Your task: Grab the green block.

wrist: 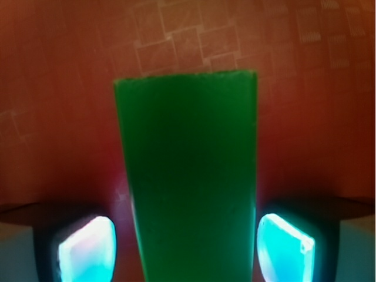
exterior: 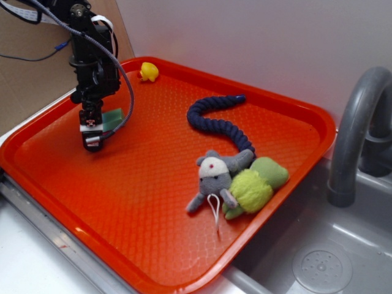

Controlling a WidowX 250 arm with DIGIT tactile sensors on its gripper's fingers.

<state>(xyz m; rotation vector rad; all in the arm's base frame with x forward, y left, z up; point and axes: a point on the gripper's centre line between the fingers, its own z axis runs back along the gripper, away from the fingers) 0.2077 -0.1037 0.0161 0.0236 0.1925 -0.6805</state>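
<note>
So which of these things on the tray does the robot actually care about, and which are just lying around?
Part of the job:
- green block
- end effector, straddling the block, fingers not touching it

Just lying about:
- yellow duck
- navy rope
- plush mouse
- lime-green plush lump
- red tray
- faucet

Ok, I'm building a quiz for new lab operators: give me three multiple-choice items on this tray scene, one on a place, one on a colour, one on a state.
1. Where is the green block?
A. between the gripper's pads
B. beside the plush mouse
C. in the sink

2. What colour is the braided rope?
A. yellow
B. navy blue
C. white

3. How are the pads set?
A. shut on the block
B. apart, gaps either side
C. holding the rubber duck

Answers: 1 A, the wrist view shows the block between the pads. 2 B, the exterior view shows it dark blue. 3 B, tray shows beside each pad.
</note>
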